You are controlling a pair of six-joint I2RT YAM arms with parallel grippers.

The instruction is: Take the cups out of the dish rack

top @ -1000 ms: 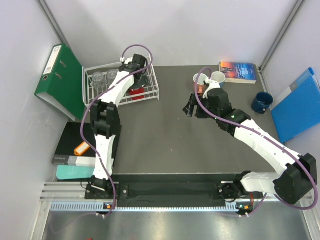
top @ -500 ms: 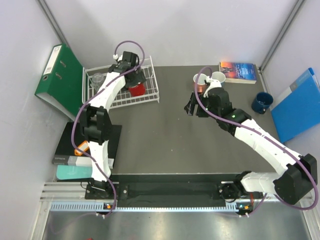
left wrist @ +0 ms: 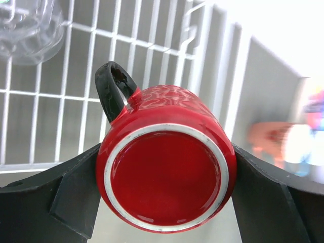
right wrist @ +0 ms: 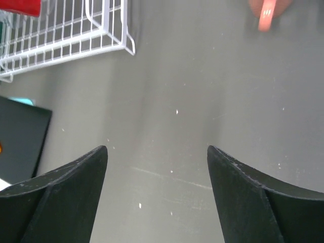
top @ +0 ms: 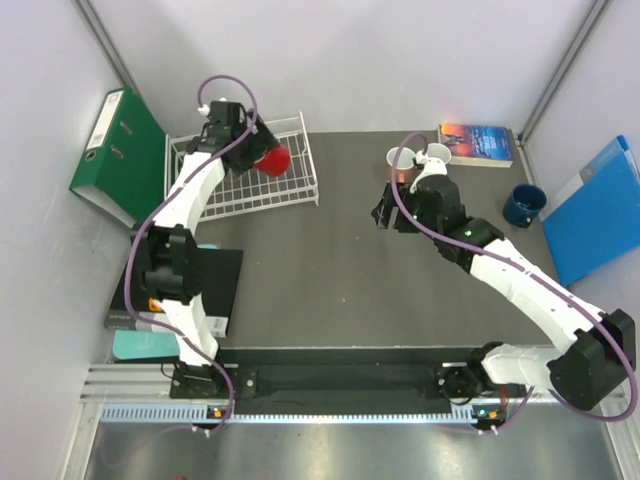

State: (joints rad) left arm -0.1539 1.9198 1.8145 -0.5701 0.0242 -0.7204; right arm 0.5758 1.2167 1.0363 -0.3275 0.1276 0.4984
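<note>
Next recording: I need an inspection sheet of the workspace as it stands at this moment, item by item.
Surface: dark table, a few faint specks and scratches.
Job's things: red mug gripped above the dish rack; clear glass in the rack; dark blue mug and two pale cups on the table, far right.
Clutter: green binder, black notebook, book, blue folder.
Grippers: left gripper shut on the red mug; right gripper open, empty, over the table.
Cables: purple cables loop off both arms.
Surroundings: pale walls; metal rails and a teal case also seen.
</note>
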